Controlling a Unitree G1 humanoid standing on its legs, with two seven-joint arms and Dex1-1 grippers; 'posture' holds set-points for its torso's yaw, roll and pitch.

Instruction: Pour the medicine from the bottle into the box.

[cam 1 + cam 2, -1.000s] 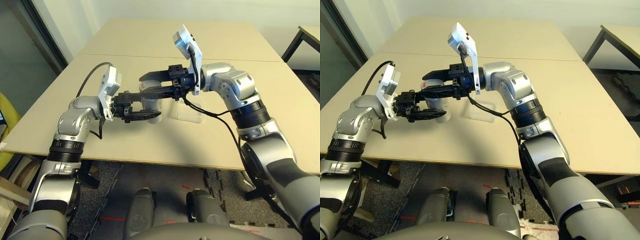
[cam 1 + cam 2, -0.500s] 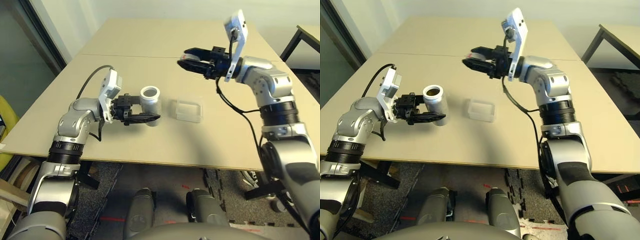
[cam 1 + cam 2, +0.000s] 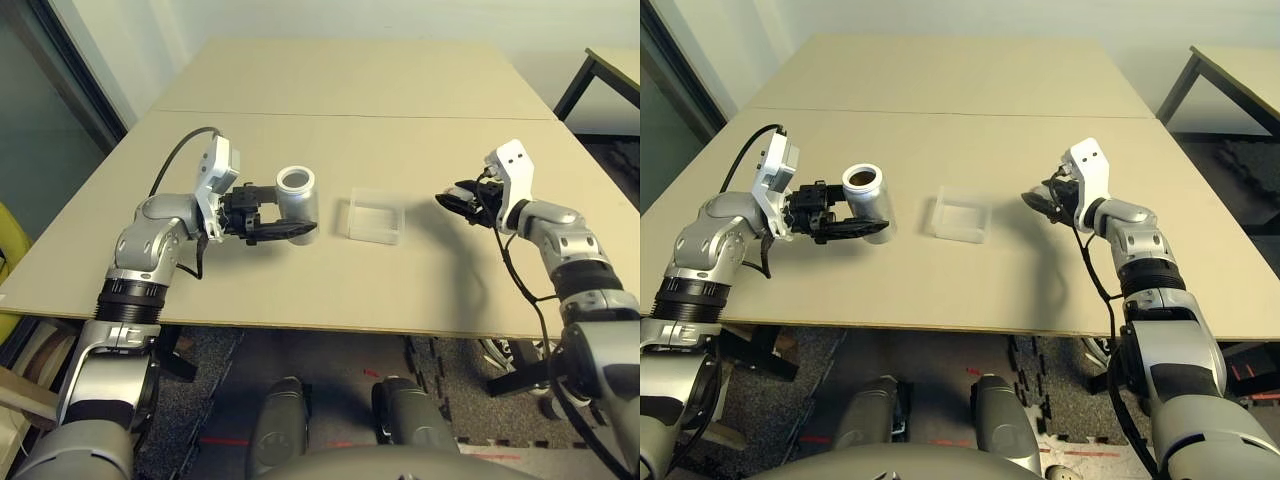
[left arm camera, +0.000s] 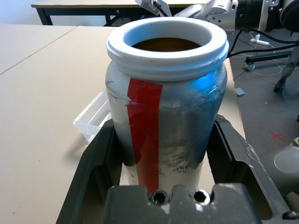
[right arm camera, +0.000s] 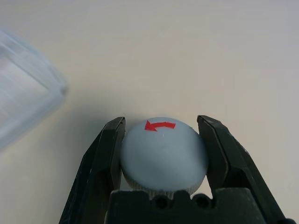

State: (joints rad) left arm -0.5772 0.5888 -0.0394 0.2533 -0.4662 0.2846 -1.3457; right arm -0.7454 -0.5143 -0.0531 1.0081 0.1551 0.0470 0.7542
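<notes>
Pale counter point(image 3: 330, 285) below, the left pincer point(image 4: 163, 122) is closed around the silver bottle point(image 3: 298, 207), fingers parted by its width, holding it upright and uncapped at the clear box's point(image 3: 376, 218) nine o'clock. Toward the box's three o'clock, the right pincer point(image 5: 161, 118) is closed on the grey cap point(image 5: 164, 154), its fingers a cap's width apart. Farther off stand another table point(image 3: 612, 66) at two o'clock and a plain wall point(image 3: 400, 18) at twelve.
</notes>
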